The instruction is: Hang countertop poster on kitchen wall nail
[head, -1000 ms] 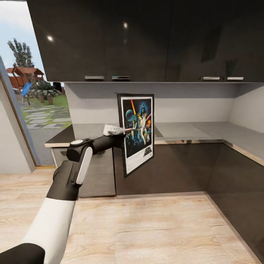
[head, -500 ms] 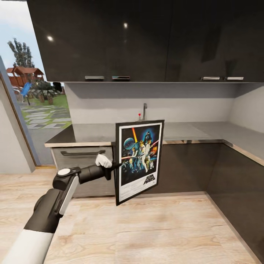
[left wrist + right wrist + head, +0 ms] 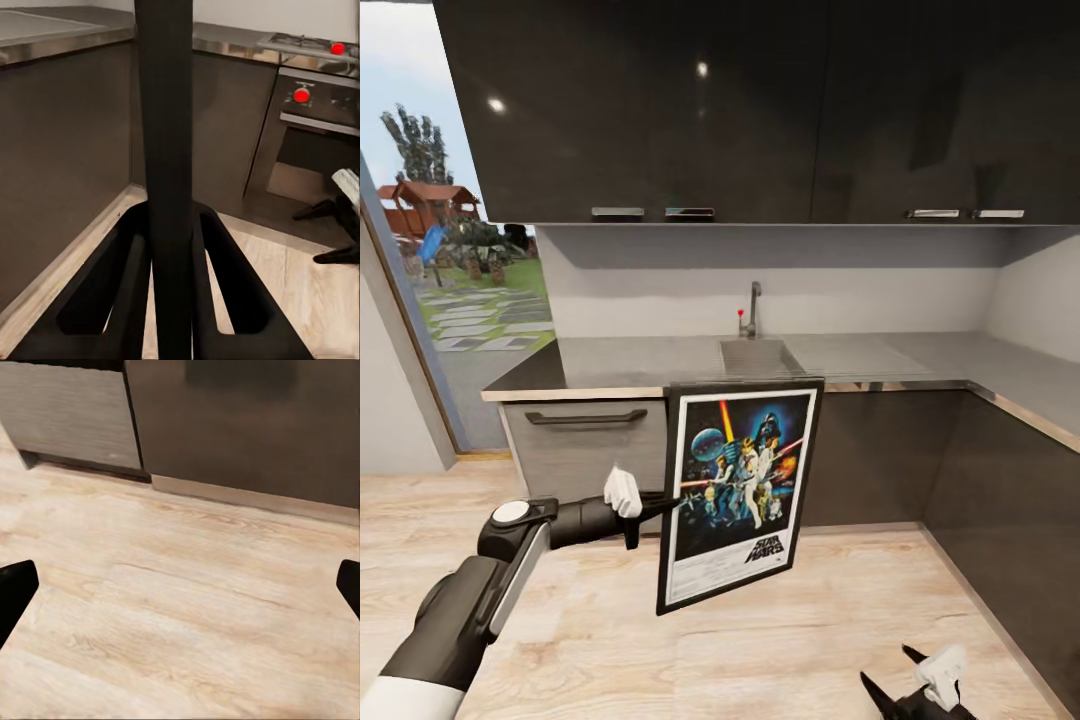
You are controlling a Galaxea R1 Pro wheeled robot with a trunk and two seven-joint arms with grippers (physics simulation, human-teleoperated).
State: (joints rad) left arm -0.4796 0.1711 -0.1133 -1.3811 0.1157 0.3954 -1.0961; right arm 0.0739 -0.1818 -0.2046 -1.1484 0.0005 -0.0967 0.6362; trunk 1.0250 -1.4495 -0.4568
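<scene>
The poster (image 3: 738, 490), black-framed with Star Wars artwork, hangs upright in the air in front of the lower cabinets, below the kitchen countertop (image 3: 880, 355). My left gripper (image 3: 663, 500) is shut on the poster's left edge. In the left wrist view that edge is a dark vertical bar (image 3: 169, 135) clamped between the two fingers (image 3: 101, 300). Low at the right, my right gripper (image 3: 920, 688) hangs open above the floor, its fingertips (image 3: 15, 592) wide apart with nothing between them. The wall nail is out of view.
A sink (image 3: 755, 355) with a faucet (image 3: 753, 305) is set into the countertop. Dark upper cabinets (image 3: 760, 110) hang above it. The counter turns a corner at the right (image 3: 1040, 400). An oven with red knobs (image 3: 301, 95) stands farther off. Wooden floor (image 3: 760, 640) lies below.
My left arm has lowered the poster from counter height and drawn it toward me, uncovering the sink. The right gripper has come into the head view at the bottom right.
</scene>
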